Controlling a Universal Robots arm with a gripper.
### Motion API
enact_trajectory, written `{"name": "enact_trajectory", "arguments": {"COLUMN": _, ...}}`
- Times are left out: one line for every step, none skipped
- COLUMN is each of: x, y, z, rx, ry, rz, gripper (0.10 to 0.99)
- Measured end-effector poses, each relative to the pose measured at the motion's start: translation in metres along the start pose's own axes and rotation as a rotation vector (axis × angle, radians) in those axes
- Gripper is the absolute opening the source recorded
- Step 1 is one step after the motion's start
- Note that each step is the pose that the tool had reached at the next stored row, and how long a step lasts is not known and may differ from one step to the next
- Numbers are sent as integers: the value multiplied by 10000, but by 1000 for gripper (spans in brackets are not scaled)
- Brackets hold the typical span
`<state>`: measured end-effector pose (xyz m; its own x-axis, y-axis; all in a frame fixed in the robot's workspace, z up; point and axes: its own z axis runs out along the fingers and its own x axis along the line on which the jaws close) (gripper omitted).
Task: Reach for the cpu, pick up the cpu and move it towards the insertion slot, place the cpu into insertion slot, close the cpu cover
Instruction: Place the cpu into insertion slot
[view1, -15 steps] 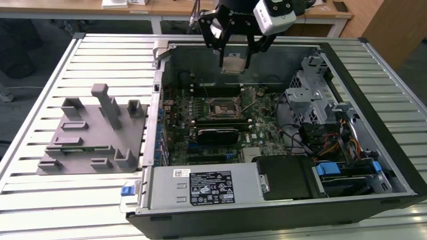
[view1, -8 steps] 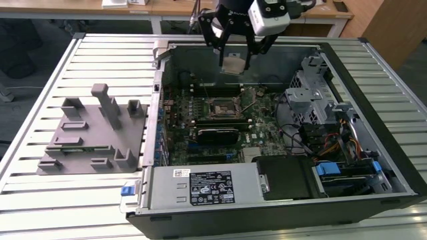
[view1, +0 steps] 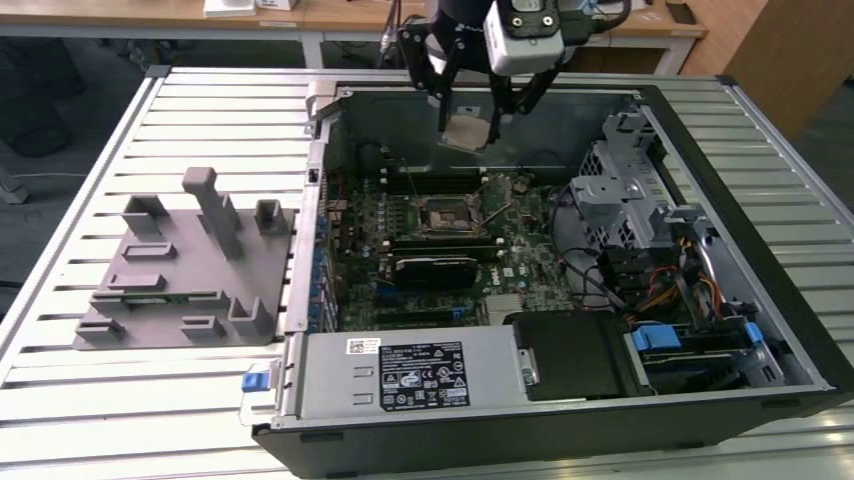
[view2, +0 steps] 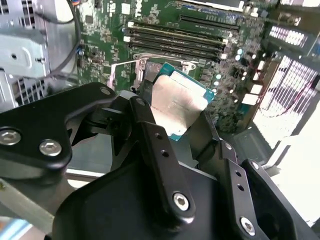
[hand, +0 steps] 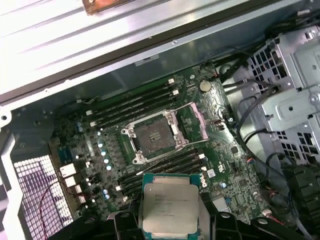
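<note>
- Where the slatted metal table (view1: 80, 180) runs to the exterior view's left, a grey plastic fixture (view1: 174, 290) with upright posts stands on it, well apart from the work.
- Just beside the fixture, toward the exterior view's right, an open computer case (view1: 534, 445) lies on the table with its green motherboard (view1: 354, 230) facing up.
- Near the middle of the board sits the insertion slot (view1: 445, 216), a square black socket with a metal rim. In the first wrist view its dark contact field (hand: 154, 137) lies uncovered.
- The cpu cover (hand: 199, 119) is swung up off the socket and stands tilted along one edge of it.
- Long black memory slots (hand: 135, 102) run along two opposite sides of the socket.
- Above the far part of the case, the end effector (view1: 470, 125) hangs in the air with its black fingers (view2: 150, 132) closed on the cpu (view1: 467, 131).
- In both wrist views the cpu (view2: 180, 102) shows its silvery top and teal rim (hand: 167, 210), gripped at opposite edges and held clear of the board, over the socket area.
- In the exterior view the chip looks tilted.
- Toward the exterior view's right, a grey metal drive cage (view1: 621, 175) and bundled cables fill that side of the case.
</note>
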<state>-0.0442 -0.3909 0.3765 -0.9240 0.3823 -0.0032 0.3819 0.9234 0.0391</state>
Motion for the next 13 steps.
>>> {"name": "enact_trajectory", "arguments": {"x": 0, "y": 0, "z": 3, "rx": 1, "ry": -7, "rz": 181, "gripper": 529}}
{"name": "enact_trajectory", "arguments": {"x": 0, "y": 0, "z": 5, "rx": 2, "ry": -14, "rz": 365, "gripper": 529}}
{"name": "enact_trajectory", "arguments": {"x": 0, "y": 0, "z": 8, "rx": 2, "ry": -21, "rz": 545, "gripper": 529}}
{"name": "enact_trajectory", "arguments": {"x": 0, "y": 0, "z": 10, "rx": 2, "ry": -28, "rz": 721, "gripper": 529}}
{"name": "enact_trajectory", "arguments": {"x": 0, "y": 0, "z": 12, "rx": 2, "ry": -35, "rz": 895, "gripper": 529}}
{"name": "enact_trajectory", "arguments": {"x": 0, "y": 0, "z": 14, "rx": 3, "ry": -41, "rz": 1051, "gripper": 529}}
{"name": "enact_trajectory", "arguments": {"x": 1, "y": 0, "z": 16, "rx": 2, "ry": -47, "rz": 1200, "gripper": 529}}
{"name": "enact_trajectory", "arguments": {"x": 1, "y": 1, "z": 18, "rx": 2, "ry": -53, "rz": 1348, "gripper": 529}}
{"name": "enact_trajectory", "arguments": {"x": 1, "y": 2, "z": 20, "rx": 3, "ry": -59, "rz": 1496, "gripper": 529}}
{"name": "enact_trajectory", "arguments": {"x": 1, "y": 3, "z": 21, "rx": 4, "ry": -65, "rz": 1643, "gripper": 529}}
{"name": "enact_trajectory", "arguments": {"x": 2, "y": 3, "z": 22, "rx": 5, "ry": -71, "rz": 1797, "gripper": 529}}
{"name": "enact_trajectory", "arguments": {"x": 2, "y": 4, "z": 24, "rx": 5, "ry": -76, "rz": 1934, "gripper": 529}}
{"name": "enact_trajectory", "arguments": {"x": 3, "y": 5, "z": 25, "rx": 6, "ry": -81, "rz": 2070, "gripper": 529}}
